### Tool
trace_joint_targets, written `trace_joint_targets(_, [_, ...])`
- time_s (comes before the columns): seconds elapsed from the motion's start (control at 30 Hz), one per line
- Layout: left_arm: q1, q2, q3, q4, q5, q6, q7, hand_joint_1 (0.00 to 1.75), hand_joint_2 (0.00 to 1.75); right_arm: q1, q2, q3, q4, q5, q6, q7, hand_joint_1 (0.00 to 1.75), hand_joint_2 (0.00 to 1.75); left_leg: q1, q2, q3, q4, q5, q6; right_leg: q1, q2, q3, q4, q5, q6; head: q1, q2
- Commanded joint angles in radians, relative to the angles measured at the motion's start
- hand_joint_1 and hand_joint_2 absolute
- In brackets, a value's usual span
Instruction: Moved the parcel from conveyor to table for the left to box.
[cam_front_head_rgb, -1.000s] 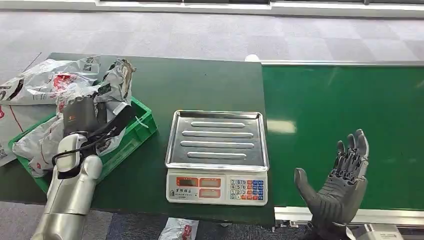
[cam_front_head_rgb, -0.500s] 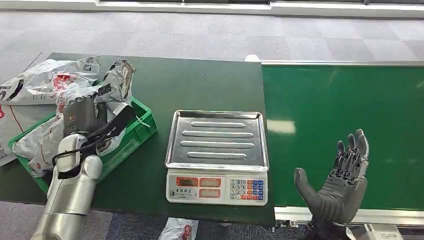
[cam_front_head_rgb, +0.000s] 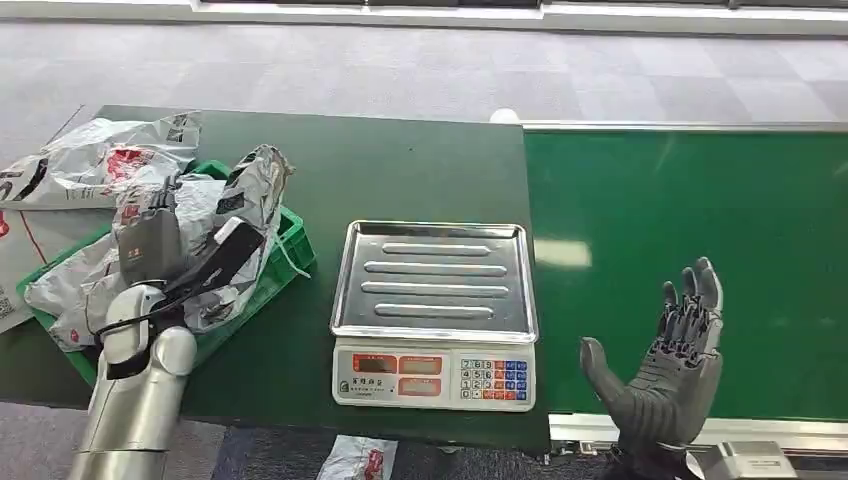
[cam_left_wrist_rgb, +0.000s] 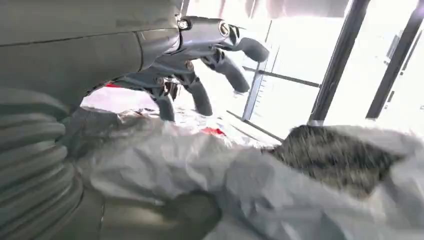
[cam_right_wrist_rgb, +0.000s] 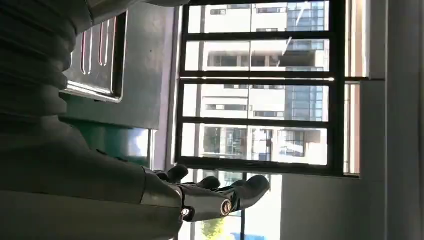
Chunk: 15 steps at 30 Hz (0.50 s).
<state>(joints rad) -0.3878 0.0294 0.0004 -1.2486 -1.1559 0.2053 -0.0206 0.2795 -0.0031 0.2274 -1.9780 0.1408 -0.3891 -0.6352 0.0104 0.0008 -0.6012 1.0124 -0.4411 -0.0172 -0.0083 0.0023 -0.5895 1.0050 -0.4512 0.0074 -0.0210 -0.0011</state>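
The parcel (cam_front_head_rgb: 225, 215) is a soft grey plastic mail bag, all crinkly and shiny. It looks light and floppy, so it can bend, sag and slip. A good place to hold it is likely a thick bunched fold or an edge, not the smooth flat side, where fingers may slide off.

The parcel sits in the green crate (cam_front_head_rgb: 283, 262) at the left end of the dark green table (cam_front_head_rgb: 400, 170), on top of other grey bags. It is tipped up, with one end sticking above the crate rim. More bags (cam_front_head_rgb: 95, 160) lie on the table behind the crate.

The left hand (cam_front_head_rgb: 150, 240) is down in the crate, right against the parcel. In the left wrist view the dark fingers (cam_left_wrist_rgb: 200, 97) are spread above the wrinkled plastic and do not squeeze it, so the hand seems to be open, though the thumb side is hard to see.

The right hand (cam_front_head_rgb: 665, 375) is far from the parcel, held up over the near edge of the green conveyor (cam_front_head_rgb: 690, 200), palm open, thumb wide apart from the fingers, holding nothing. The scale (cam_front_head_rgb: 435, 310) with its shiny tray stands between the two hands
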Motion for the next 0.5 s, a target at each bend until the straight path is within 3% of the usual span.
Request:
trace_joint_targets(0.03, [-0.013,-0.01,0.036,0.019,-0.003,-0.017,0.002,0.0,1.75,-0.013,-0.001,-0.003,0.052,-0.003,-0.005,-0.001,0.0,1.75,0.0,0.0,0.001,-0.001,0.0,0.0,0.0,0.0,0.001,-0.001,0.0,0.0,0.0,0.0])
trace_joint_targets(0.33, [-0.013,-0.025,0.056,0.001,0.023,-0.032,-0.009,0.0,1.75,-0.009,-0.007,-0.002,0.041,-0.003,-0.013,0.003,0.0,1.75,0.0,0.0,0.003,-0.003,0.0,0.001,0.0,0.0,0.002,-0.002,0.0,0.0,0.0,0.0])
trace_joint_targets(0.5, [0.021,-0.058,0.07,-0.095,0.214,-0.045,-0.091,0.0,1.75,0.009,-0.014,0.002,0.03,-0.008,-0.034,0.001,0.0,1.75,0.0,0.0,0.002,-0.001,0.0,0.001,0.0,0.0,0.002,-0.002,0.0,0.0,0.0,0.0])
